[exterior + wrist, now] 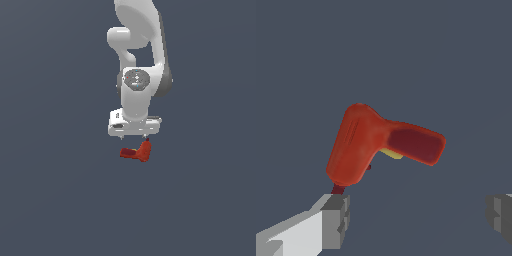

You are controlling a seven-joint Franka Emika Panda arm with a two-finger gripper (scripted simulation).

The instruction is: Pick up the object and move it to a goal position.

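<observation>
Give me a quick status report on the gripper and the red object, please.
Gripper open, directly over the red object. Object not gripped, fingers wide apart. Nothing in the way.

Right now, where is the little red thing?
In the exterior view the red object lies mid-frame on the grey floor, just under the white gripper, whose fingers are spread apart.

A flat, matte slate-blue surface [50, 200] is seen across the whole exterior view, with no seam between floor and wall to be made out (the same plain tone fills the wrist view). The surface is lit evenly, and only faint shading is cast on it.
</observation>
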